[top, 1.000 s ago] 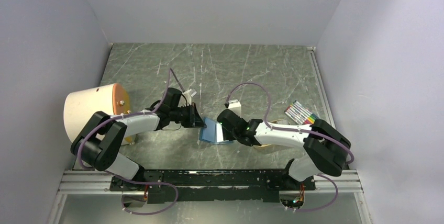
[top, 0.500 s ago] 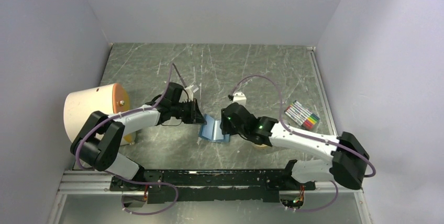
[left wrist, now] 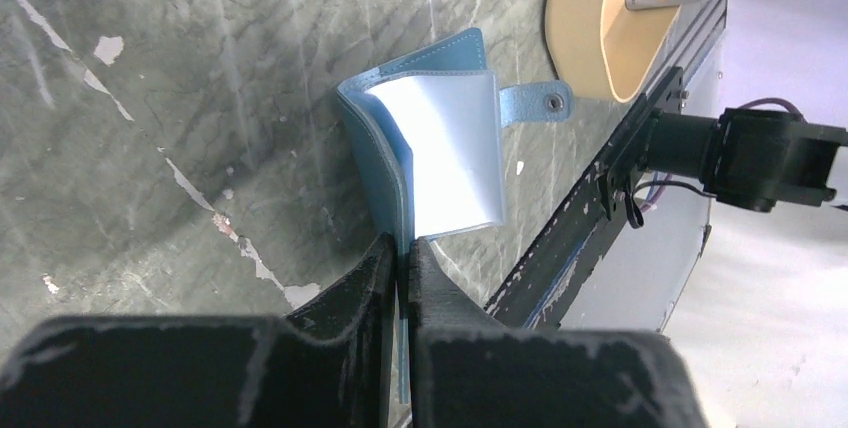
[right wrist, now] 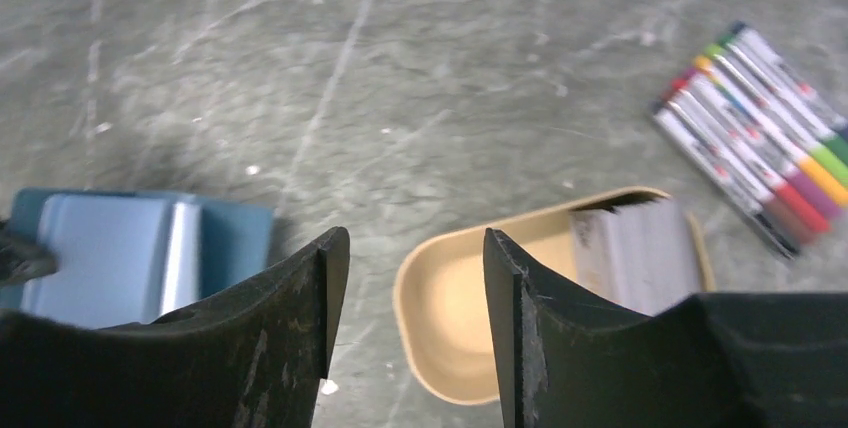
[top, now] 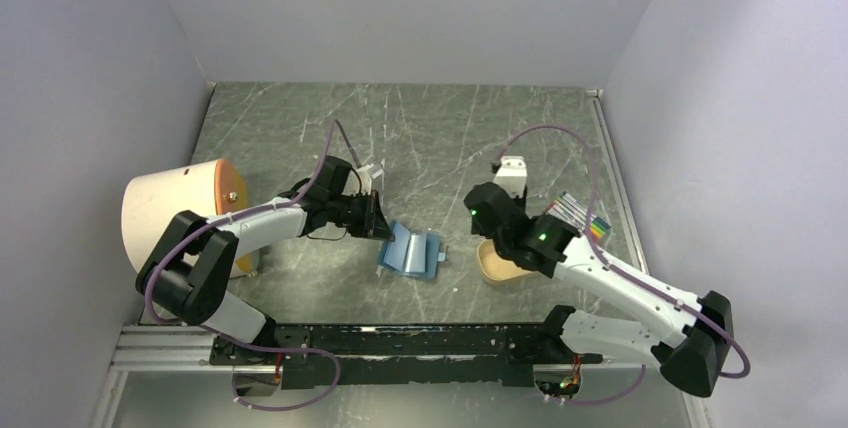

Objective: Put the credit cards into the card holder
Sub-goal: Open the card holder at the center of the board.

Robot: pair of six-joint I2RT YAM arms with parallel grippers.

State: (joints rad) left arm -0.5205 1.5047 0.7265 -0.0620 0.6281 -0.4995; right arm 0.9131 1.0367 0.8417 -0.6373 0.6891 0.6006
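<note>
The left gripper (left wrist: pixel 402 248) pinches tight the near edge of the open card holder (left wrist: pixel 450 158), a strip of table (top: pixel 455 148) separates its snap tab from the tan tray (right wrist: pixel 470 323) holding the credit cards (right wrist: pixel 640 248), where the right gripper (right wrist: pixel 415 243) hovers wide apart, holding nothing, markers (right wrist: pixel 760 118) beyond.

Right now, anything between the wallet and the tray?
Only bare table. The wallet has its snap tab pointing toward the tray. The top view shows it.

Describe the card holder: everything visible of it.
The card holder is a teal-blue, leather-like folding wallet with stitched edges, a paler inner panel and a snap tab. It lies partly open on the table, its edge pinched by the left gripper. No card shows in it.
</note>
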